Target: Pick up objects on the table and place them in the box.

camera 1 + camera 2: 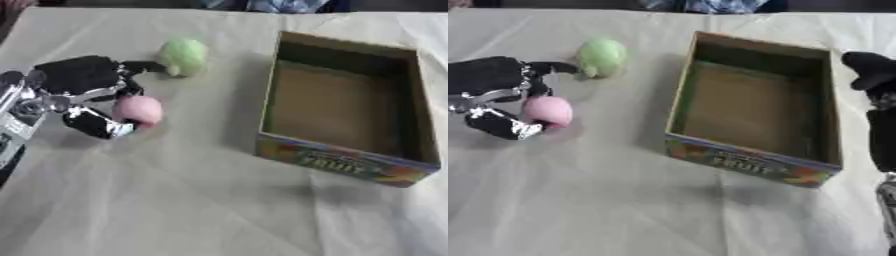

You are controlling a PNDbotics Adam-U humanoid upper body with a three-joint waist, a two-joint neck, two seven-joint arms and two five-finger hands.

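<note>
Box [750,162] sits open, nothing inside. Left of box: left hand [496,85] curled round pink ball [547,111], green ball [602,57] just behind. Right hand [877,75] right beside box.

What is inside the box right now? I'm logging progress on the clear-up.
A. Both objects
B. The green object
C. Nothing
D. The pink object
C: the box shows only its bare brown floor, while the green object lies on the cloth to its left and the pink object sits between the left hand's thumb and fingers.
</note>
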